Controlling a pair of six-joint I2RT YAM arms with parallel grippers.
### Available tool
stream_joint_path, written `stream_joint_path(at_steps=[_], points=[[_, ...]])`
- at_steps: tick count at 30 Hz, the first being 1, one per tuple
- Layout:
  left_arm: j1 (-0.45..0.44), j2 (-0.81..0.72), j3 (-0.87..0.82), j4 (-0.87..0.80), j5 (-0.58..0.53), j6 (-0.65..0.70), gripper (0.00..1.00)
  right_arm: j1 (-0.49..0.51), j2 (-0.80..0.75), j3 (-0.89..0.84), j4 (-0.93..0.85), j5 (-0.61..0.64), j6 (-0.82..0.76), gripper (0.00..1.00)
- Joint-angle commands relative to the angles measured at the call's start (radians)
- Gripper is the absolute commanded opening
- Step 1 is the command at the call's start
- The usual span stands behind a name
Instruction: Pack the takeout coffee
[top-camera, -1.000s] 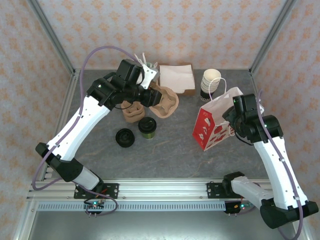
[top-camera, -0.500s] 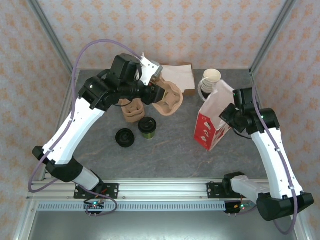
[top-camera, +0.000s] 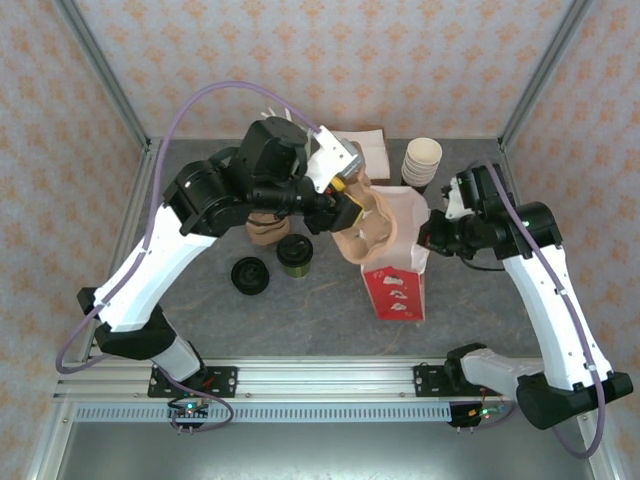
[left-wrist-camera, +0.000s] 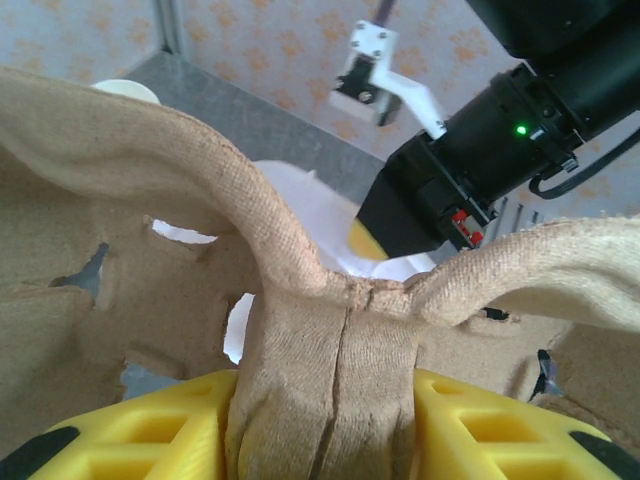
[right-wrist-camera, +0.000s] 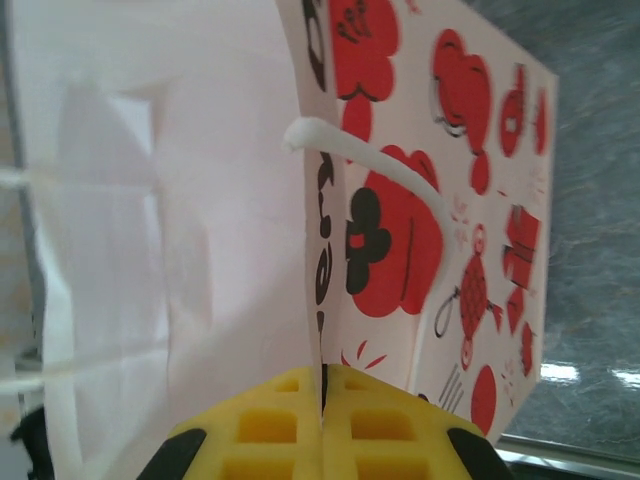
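The takeout coffee, a small dark olive cup, stands on the table left of centre, apart from both grippers. My left gripper, part open, grips the centre ridge of a brown pulp cup carrier, holding it over the mouth of the red-and-white paper bag. In the left wrist view the yellow fingers pinch that carrier, with white bag interior beyond. My right gripper is shut on the bag's right rim. In the right wrist view the gripper clamps the thin bag wall.
A flat black lid lies left of the coffee. A second pulp carrier sits behind the coffee under the left arm. A stack of paper cups and white napkins stand at the back. Metal posts frame the table.
The left gripper carried the pulp carrier rightward from the back of the table to above the bag. The right gripper swung the bag left and nearer.
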Motion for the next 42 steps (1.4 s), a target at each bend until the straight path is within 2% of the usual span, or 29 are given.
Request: stream_joint_path(at_steps=[1, 7, 15, 26, 33, 42], points=[[-0.021, 0.030, 0.024, -0.062, 0.040, 0.035, 0.44, 0.031, 0.009, 0.014, -0.002, -0.065, -0.081, 0.01], [-0.030, 0.072, 0.016, -0.101, 0.073, 0.058, 0.44, 0.044, 0.015, -0.020, 0.055, -0.096, -0.136, 0.00], [-0.031, 0.119, 0.048, -0.175, 0.036, 0.089, 0.44, 0.052, 0.047, -0.034, 0.105, -0.148, -0.188, 0.01], [-0.032, 0.171, 0.032, -0.220, 0.054, 0.142, 0.44, 0.063, 0.072, -0.043, 0.141, -0.193, -0.234, 0.01], [-0.031, 0.224, 0.079, -0.278, 0.116, 0.150, 0.44, 0.073, 0.066, -0.057, 0.152, -0.201, -0.263, 0.00], [-0.030, 0.229, 0.045, -0.299, 0.156, 0.156, 0.44, 0.079, 0.072, -0.073, 0.156, -0.225, -0.311, 0.00]])
